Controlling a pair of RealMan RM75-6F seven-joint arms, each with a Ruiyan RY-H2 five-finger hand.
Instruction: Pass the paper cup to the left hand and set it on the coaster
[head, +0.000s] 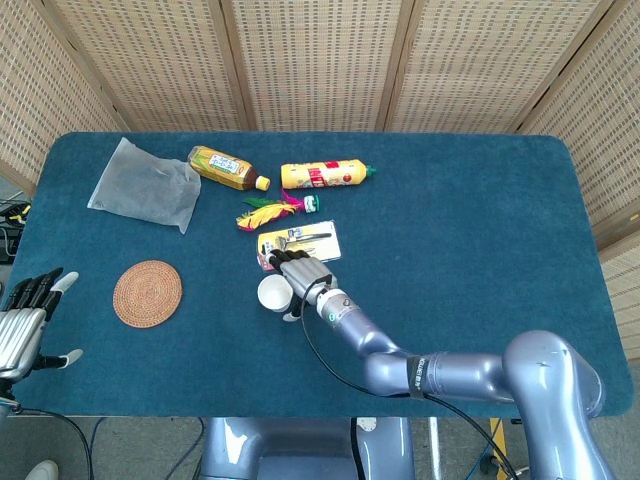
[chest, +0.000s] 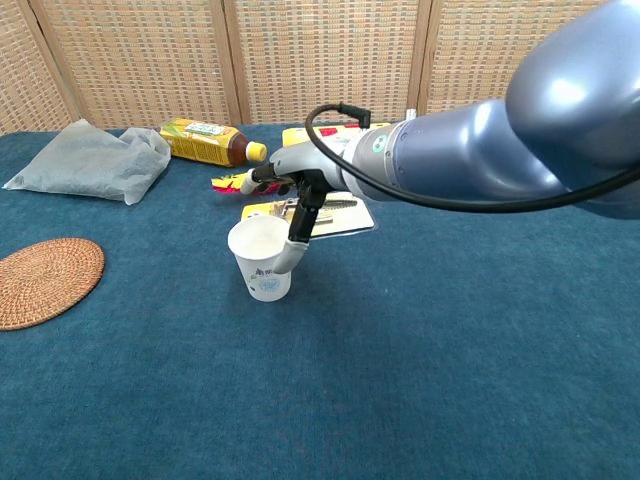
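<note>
The right hand had let go of the paper cup, now upright on the table, while the left hand, fingers spread and empty, waited beside the coaster.

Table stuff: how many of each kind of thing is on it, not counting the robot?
Bottles: 2
Paper cup: 1
Coaster: 1
Plastic bag: 1
Razor pack: 1
Feather toy: 1
Total: 7
</note>
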